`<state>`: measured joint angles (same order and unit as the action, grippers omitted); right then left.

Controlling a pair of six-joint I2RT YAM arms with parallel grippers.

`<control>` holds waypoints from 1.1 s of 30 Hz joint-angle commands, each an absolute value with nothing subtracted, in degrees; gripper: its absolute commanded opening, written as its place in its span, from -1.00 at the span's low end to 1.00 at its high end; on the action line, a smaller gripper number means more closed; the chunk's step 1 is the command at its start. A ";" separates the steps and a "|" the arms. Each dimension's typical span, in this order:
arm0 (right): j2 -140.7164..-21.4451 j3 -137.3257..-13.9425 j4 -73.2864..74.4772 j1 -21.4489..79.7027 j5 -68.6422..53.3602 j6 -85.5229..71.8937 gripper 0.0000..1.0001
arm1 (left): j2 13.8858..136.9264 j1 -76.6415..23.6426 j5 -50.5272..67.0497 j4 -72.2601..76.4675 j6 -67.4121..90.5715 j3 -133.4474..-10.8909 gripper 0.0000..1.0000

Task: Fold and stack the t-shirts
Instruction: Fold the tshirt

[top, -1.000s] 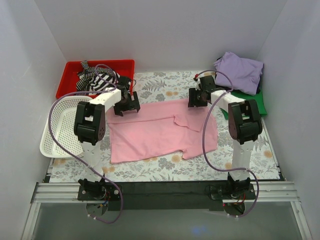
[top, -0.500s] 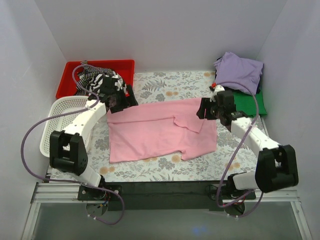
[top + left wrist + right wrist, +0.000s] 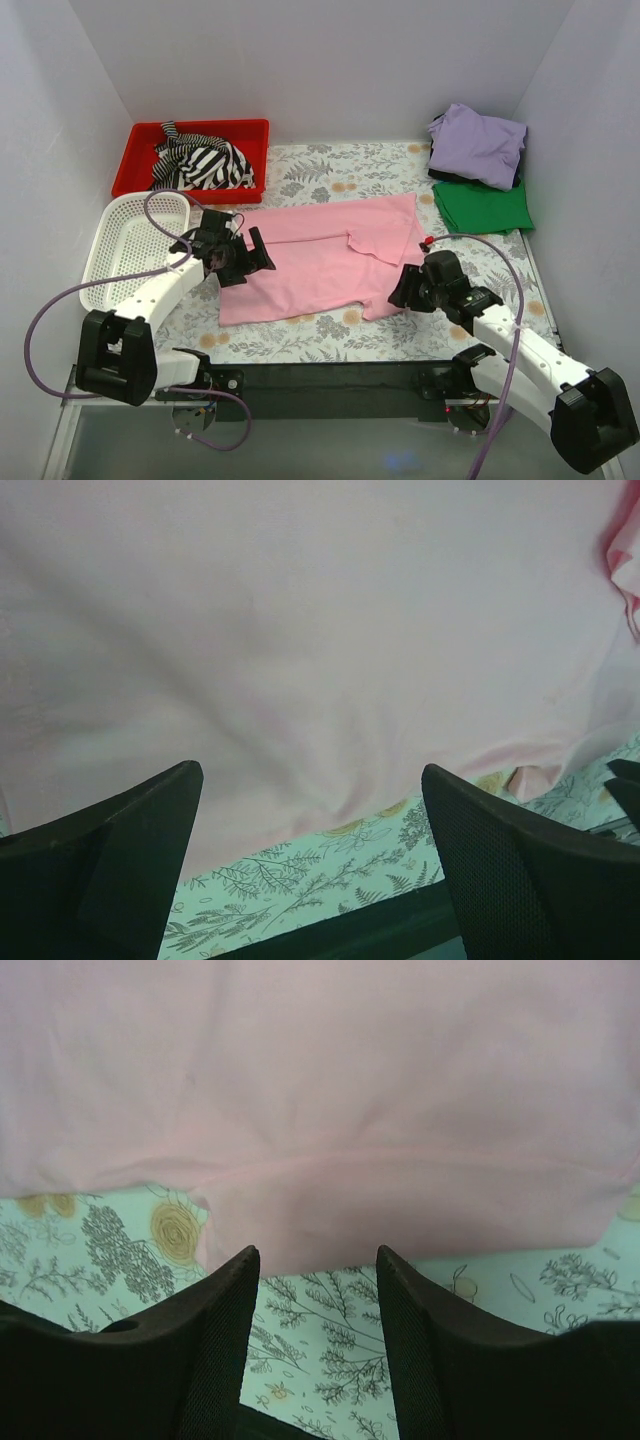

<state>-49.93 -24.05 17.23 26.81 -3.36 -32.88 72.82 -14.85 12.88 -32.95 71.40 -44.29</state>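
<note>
The light pink t-shirt (image 3: 310,262) lies spread flat in the middle of the table, one sleeve folded in near its right side. My left gripper (image 3: 258,255) hovers open over the shirt's left part; in the left wrist view its fingers (image 3: 110,860) stand wide apart with pink cloth (image 3: 300,630) ahead and nothing between them. My right gripper (image 3: 402,290) is open at the shirt's near right corner. In the right wrist view the hem (image 3: 330,1210) lies just beyond the fingertips (image 3: 215,1330). The lavender t-shirt (image 3: 478,145) rests partly on the green one (image 3: 483,208) at the back right.
A red tray (image 3: 140,135) with a black-and-white striped cloth (image 3: 200,163) stands at the back left. A white mesh basket (image 3: 130,250) sits to the left of my left arm. The floral tablecloth (image 3: 330,165) covers the table, and a dark rail (image 3: 330,385) runs along the near edge.
Both arms have swung back from the shirt's far edge towards the near side. The left gripper now hangs over the shirt's left part, the right at its near right corner.
</note>
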 commanded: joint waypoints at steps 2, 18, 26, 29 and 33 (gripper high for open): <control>-48.52 -22.24 20.30 33.03 -0.27 -41.65 0.12 | 69.35 -15.12 13.27 -32.08 71.89 -43.42 0.82; -52.56 -19.95 20.04 37.97 6.15 -47.28 0.14 | 74.00 -15.21 11.96 -32.17 70.05 -45.17 0.82; -55.37 -18.63 17.23 38.50 7.74 -47.20 -0.48 | 75.76 -15.29 11.43 -31.99 70.05 -45.00 0.82; -54.76 -19.16 16.96 38.76 7.47 -46.50 -0.79 | 76.28 -15.29 11.34 -31.90 69.87 -45.09 0.82; -53.18 -21.00 17.66 38.94 9.05 -45.27 -0.97 | 77.17 -15.29 11.51 -31.99 69.26 -45.70 0.82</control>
